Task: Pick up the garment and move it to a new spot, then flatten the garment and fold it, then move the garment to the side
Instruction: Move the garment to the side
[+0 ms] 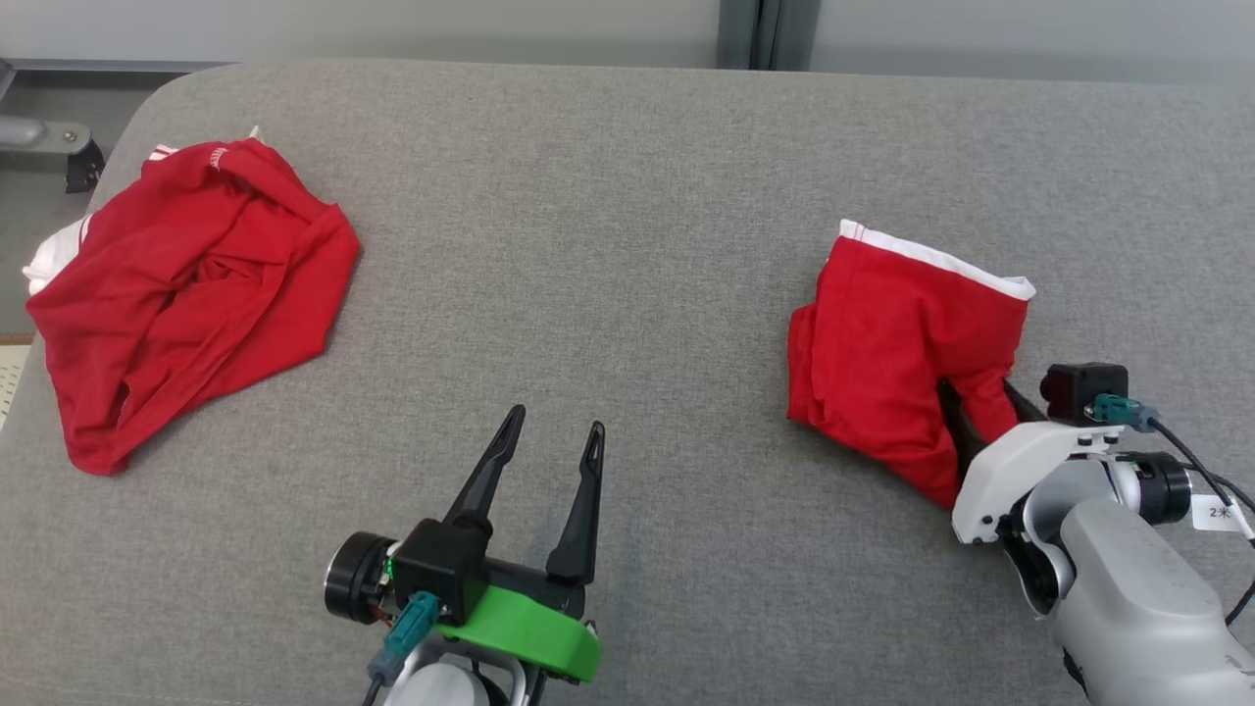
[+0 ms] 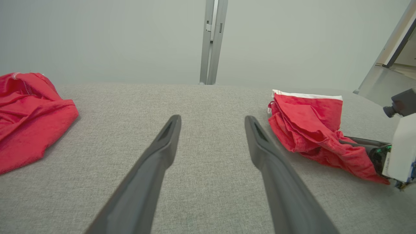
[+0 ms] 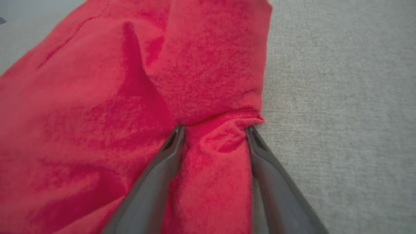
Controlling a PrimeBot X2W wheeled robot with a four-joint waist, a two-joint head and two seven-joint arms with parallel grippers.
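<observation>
Right gripper (image 3: pixel 215 128) straddles a fold of the red garment (image 3: pixel 97 113), fingers not yet clamped; it should bite deep & shut fully before lifting. Left gripper (image 1: pixel 555 422) spread, empty, garment well to its right.

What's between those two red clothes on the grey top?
Just bare grey surface, per the head view, between the crumpled garment and the folded garment; the open left pincer points toward that gap.
</observation>
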